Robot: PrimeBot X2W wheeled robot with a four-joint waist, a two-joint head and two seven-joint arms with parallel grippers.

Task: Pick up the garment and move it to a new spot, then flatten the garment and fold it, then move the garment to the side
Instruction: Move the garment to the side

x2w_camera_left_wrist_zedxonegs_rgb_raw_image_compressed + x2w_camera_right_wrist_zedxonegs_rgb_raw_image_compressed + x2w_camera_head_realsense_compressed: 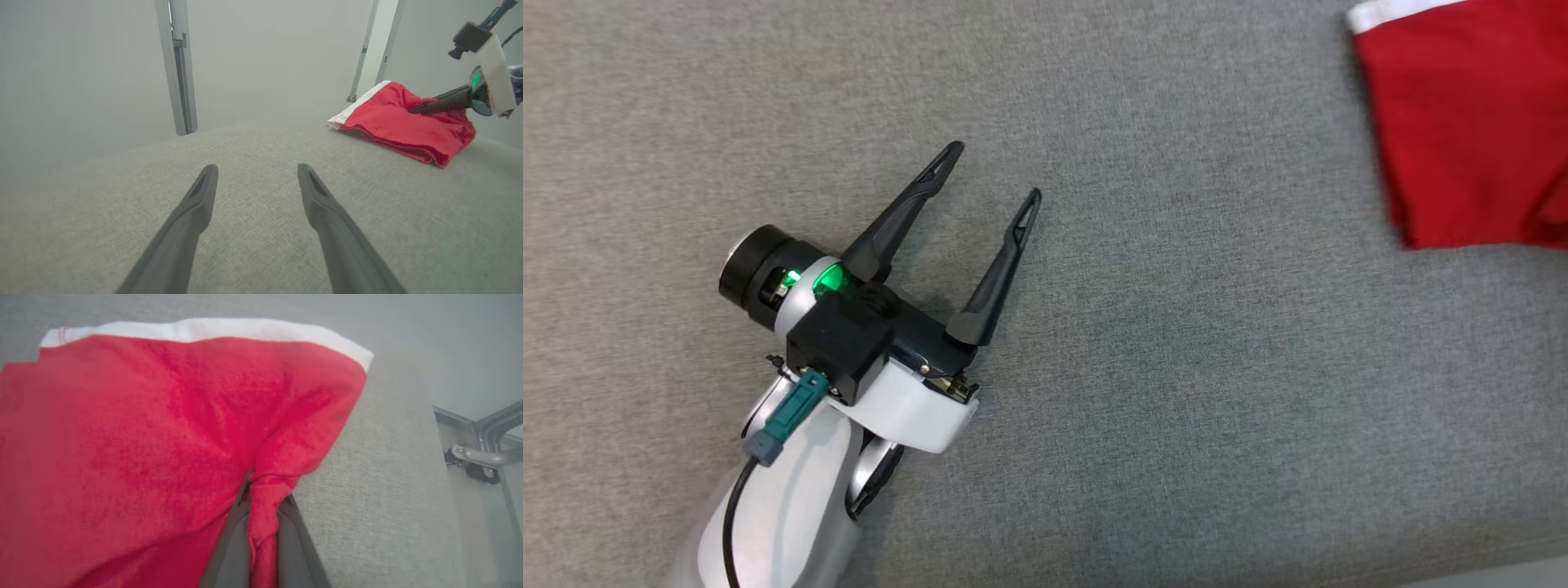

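Note:
The garment (pixel 1470 122) is red with a white band and lies folded at the top right of the grey table (pixel 1176 367). My left gripper (pixel 995 173) hovers open over bare table at the centre left, far from the cloth, with nothing between its fingers (pixel 196 212). In the left wrist view the garment (pixel 400 122) sits at the far right with my right gripper (pixel 412 110) reaching onto it. In the right wrist view my right gripper (pixel 263 486) is shut on a pinched fold of the garment (pixel 163 428), and the cloth drapes from the grip.
Metal frame posts (pixel 179 65) stand beyond the table's far edge in the left wrist view. A metal frame with a caster (pixel 478 457) sits below the table's edge in the right wrist view. The table's near edge (pixel 1503 572) shows at the lower right of the head view.

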